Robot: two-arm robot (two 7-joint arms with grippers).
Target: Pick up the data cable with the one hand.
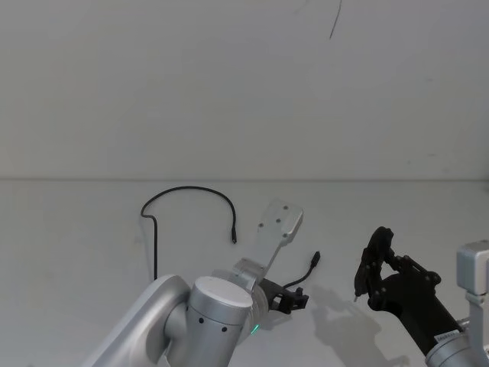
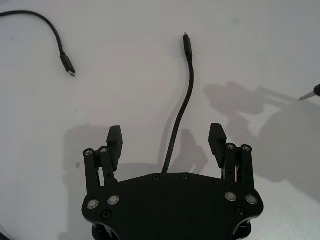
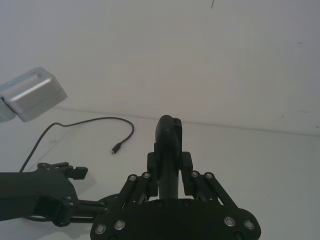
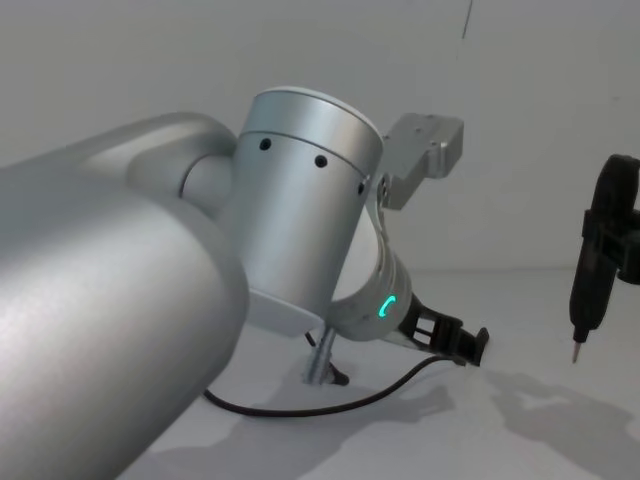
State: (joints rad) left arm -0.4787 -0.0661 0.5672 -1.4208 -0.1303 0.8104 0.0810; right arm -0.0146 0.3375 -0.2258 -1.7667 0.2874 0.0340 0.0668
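plain white wall (image 1: 229,76), white table (image 1: 69,252)

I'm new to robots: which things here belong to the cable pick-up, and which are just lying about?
In the job: thin black data cable, lying on the white table; black blocky left gripper, open over it.
Not in the job: black blocky right gripper holding a black tool with a pointed metal tip, idle off to the right.
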